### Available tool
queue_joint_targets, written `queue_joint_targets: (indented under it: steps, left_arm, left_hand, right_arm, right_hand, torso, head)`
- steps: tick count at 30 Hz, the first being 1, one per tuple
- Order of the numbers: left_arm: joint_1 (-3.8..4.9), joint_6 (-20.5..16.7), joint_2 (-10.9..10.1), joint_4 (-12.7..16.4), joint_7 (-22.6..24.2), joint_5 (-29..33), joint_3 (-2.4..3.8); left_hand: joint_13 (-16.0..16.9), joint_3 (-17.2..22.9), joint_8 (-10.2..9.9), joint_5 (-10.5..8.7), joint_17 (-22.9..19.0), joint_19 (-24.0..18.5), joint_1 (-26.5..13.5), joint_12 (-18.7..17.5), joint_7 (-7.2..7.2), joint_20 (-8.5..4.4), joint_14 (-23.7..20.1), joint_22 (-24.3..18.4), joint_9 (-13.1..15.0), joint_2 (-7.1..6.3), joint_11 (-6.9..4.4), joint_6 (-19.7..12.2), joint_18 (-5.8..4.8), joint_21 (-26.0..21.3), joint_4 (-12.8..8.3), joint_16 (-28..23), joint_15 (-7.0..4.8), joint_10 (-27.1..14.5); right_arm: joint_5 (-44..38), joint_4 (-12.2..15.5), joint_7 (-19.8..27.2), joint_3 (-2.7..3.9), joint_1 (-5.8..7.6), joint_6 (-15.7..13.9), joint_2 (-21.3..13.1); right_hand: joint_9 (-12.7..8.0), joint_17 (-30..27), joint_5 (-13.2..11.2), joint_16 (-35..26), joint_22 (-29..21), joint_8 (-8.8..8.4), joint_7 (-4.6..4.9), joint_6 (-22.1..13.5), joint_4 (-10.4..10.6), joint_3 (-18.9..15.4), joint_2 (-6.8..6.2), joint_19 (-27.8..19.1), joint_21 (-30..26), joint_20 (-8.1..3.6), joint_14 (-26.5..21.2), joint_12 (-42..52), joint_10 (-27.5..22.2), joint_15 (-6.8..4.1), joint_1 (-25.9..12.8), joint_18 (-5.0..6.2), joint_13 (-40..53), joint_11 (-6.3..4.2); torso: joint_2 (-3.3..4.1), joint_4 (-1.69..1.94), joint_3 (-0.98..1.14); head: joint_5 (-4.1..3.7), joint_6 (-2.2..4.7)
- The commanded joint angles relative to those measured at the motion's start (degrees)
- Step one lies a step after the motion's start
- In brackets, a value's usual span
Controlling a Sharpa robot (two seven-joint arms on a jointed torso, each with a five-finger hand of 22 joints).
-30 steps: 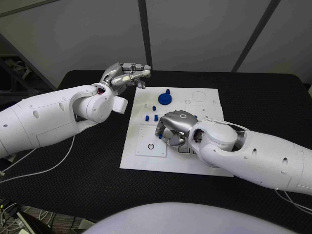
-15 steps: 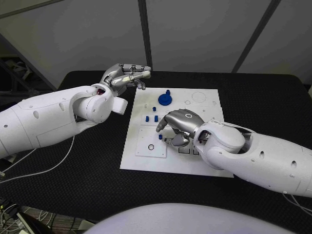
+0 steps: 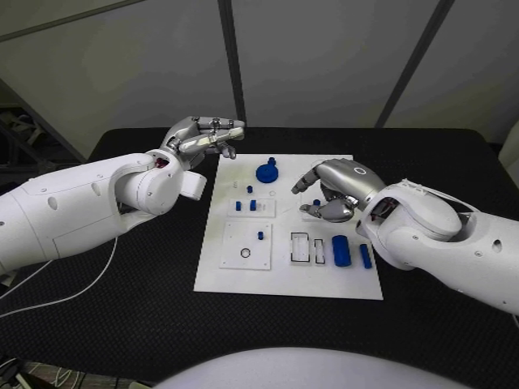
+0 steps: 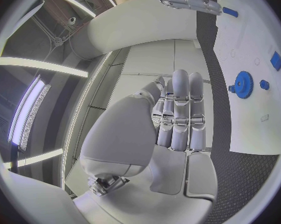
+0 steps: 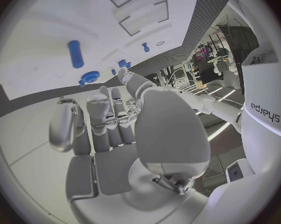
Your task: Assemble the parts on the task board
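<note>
Head view shows my board (image 3: pixel 289 279) mid-worktop with the gear (image 3: pixel 267 172) and small pegs (image 3: pixel 246 198) seated but two long parts (image 3: pixel 351 253) lying loose by empty slots, so I judge it half done, both hands' fingers curled, holding nothing.

- Even, soft light falls from overhead; the task board (image 3: pixel 289 275) is bright without glare.
- Both wrist views bend straight edges strongly toward the rim.
- Ceiling strip lights glow around nine o'clock in the left wrist view.
</note>
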Motion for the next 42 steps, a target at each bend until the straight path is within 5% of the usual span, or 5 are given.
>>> queue_joint_targets:
  steps: [1, 8, 18, 32, 42]
  left_arm:
    - [0.01, 0.93, 0.14, -0.11, 0.06, 0.14, -0.05]
    - [-0.07, 0.96, 0.20, -0.19, 0.01, 0.14, -0.15]
    - [-0.09, 0.84, 0.15, -0.17, -0.22, 0.14, -0.18]
    - [-0.10, 0.82, 0.17, -0.21, -0.31, 0.14, -0.19]
    - [-0.10, 0.88, 0.23, -0.30, -0.38, 0.14, -0.19]
  left_hand:
    - [0.07, 0.26, -0.39, -0.21, -0.09, 0.19, -0.41, -0.22, 0.15, 0.23, 0.01, -0.05, -0.08, -0.05, 0.42, -0.08, -0.70, -0.29, 0.04, -0.34, 0.16, -0.17]
    - [0.07, 0.26, -0.39, -0.21, -0.09, 0.19, -0.41, -0.22, 0.15, 0.23, 0.01, -0.05, -0.08, -0.05, 0.42, -0.08, -0.70, -0.29, 0.04, -0.34, 0.16, -0.17]
    - [0.08, 0.41, -0.40, -0.27, -0.10, 0.25, -0.54, -0.22, 0.16, 0.24, 0.03, -0.12, -0.07, 0.00, 0.44, -0.08, -0.69, -0.41, 0.01, -0.38, 0.16, -0.19]
    - [0.08, 0.46, -0.43, -0.28, -0.10, 0.28, -0.66, -0.23, 0.18, 0.25, 0.04, -0.15, -0.08, 0.03, 0.45, -0.12, -0.70, -0.47, 0.04, -0.40, 0.18, -0.22]
    - [0.08, 0.49, -0.43, -0.28, -0.10, 0.29, -0.70, -0.23, 0.18, 0.26, 0.05, -0.16, -0.08, 0.06, 0.45, -0.14, -0.70, -0.50, 0.05, -0.41, 0.18, -0.24]
  right_arm:
    - [0.04, -0.74, -2.34, 0.31, 0.56, 3.64, -0.83]
    - [-1.42, -2.63, -3.82, 0.61, 1.00, 9.89, -1.11]
    - [-1.95, -4.41, -4.35, 0.64, 1.07, 14.90, 0.15]
    - [-1.82, -5.49, -3.61, 0.62, 1.08, 13.98, 1.34]
    - [-1.32, -5.46, -3.17, 0.61, 1.07, 13.39, 1.69]
  right_hand:
    - [-0.24, 0.52, 0.01, 0.68, 2.97, -0.20, -0.01, -0.63, 0.01, -0.44, -0.10, 0.39, -0.16, 0.09, 0.67, -0.24, -0.83, 0.00, 1.00, 0.25, -0.05, 0.00]
    - [-0.63, 0.04, -0.16, 0.60, 2.50, -0.08, -0.29, -0.82, 0.38, -1.51, -0.15, 0.28, -0.81, 0.26, 0.70, -0.38, -2.16, 0.21, 1.65, 0.37, -0.41, 0.27]
    - [-0.87, -0.56, -0.24, 0.39, 2.48, -0.06, -0.24, -0.31, 0.69, -1.78, 0.51, 0.35, -0.92, 0.35, 0.60, 0.07, -1.69, 0.27, 2.61, 0.37, -0.43, 0.22]
    - [-0.99, 4.37, 0.15, 5.32, 8.09, 0.46, 0.61, 2.46, 2.13, 2.68, 2.51, 3.75, 6.17, -0.50, 2.21, 1.95, 6.60, -0.77, 2.49, -1.32, -0.21, -1.28]
    - [-1.12, 5.02, -0.48, 6.28, 8.92, 0.11, 0.50, 2.76, 2.67, 3.70, 1.85, 4.16, 7.16, -0.85, 2.26, 1.51, 8.38, -1.03, 1.70, -1.55, -0.40, -1.63]
  torso:
    - [0.03, 0.05, -0.03]
    - [0.11, 0.12, -0.03]
    - [0.11, 0.10, -0.06]
    - [0.11, 0.03, 0.01]
    - [0.09, 0.08, -0.02]
  head:
    - [-0.60, 0.55]
    - [-0.97, 0.71]
    - [-0.59, 0.44]
    - [-0.76, 0.35]
    - [-0.81, 0.18]
